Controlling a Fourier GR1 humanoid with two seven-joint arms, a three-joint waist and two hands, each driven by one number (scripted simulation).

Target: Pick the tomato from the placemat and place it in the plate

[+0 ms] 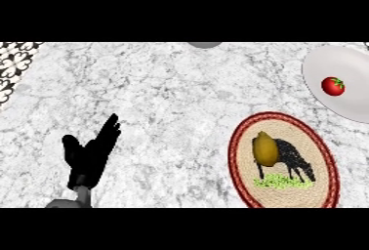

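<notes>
- Marble in grey and white covers the whole counter (158, 97) that I see from the head view, looking steeply down.
- At the lower left, my left hand (88, 156) shows in black, resting above the marble with its fingers straight, close together and pointing up and slightly right. The thumb stands off to the left. It holds nothing and touches none of the objects.
- A short piece of grey forearm (81, 195) enters below that hand from the lower edge.
- At the upper right lies a white plate (346, 58), cut off by the right edge of the view.
- The tomato (332, 86), small, red and topped with a green stem, sits on the plate, well apart from my hand.
- Below the plate, at the lower right, lies an oval woven placemat (288, 129) with a dark red border. It is printed with a black animal grazing on a green patch.
- A yellow-brown fruit (264, 149) stands on the left half of the placemat, overlapping the printed animal.
- At the top edge, near the middle, the rim of a grey object (205, 44) shows; I cannot tell what it is.
- A black-and-white patterned tile (14, 63) fills the upper left corner.
</notes>
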